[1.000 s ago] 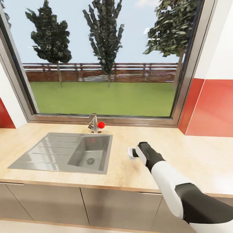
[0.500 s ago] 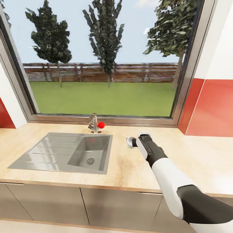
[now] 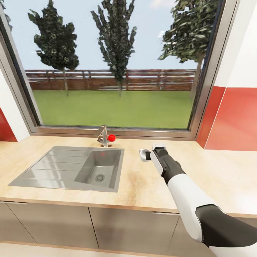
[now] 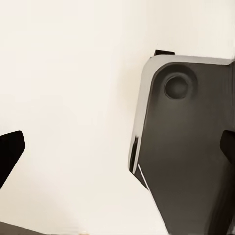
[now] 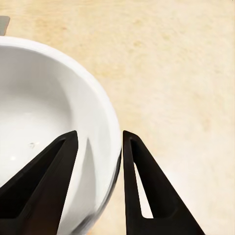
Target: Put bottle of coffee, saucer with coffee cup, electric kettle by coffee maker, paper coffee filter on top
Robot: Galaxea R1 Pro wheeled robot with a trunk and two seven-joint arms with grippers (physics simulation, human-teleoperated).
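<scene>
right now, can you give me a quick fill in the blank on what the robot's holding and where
1. The right gripper pinches the rim of a white ____.
2. One finger sits ____ the coffee cup, the other outside.
3. In the head view, the cup is to the right of the steel ____.
4. The faucet has a ____ knob.

Missing words: cup; inside; sink; red

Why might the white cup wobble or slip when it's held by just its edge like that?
The coffee cup looks smooth and glossy, so it could slide between the right tool fingers. Only its thin rim is pinched, so it may tilt. It looks stiff and hard, probably breakable if dropped on the countertop.
</scene>
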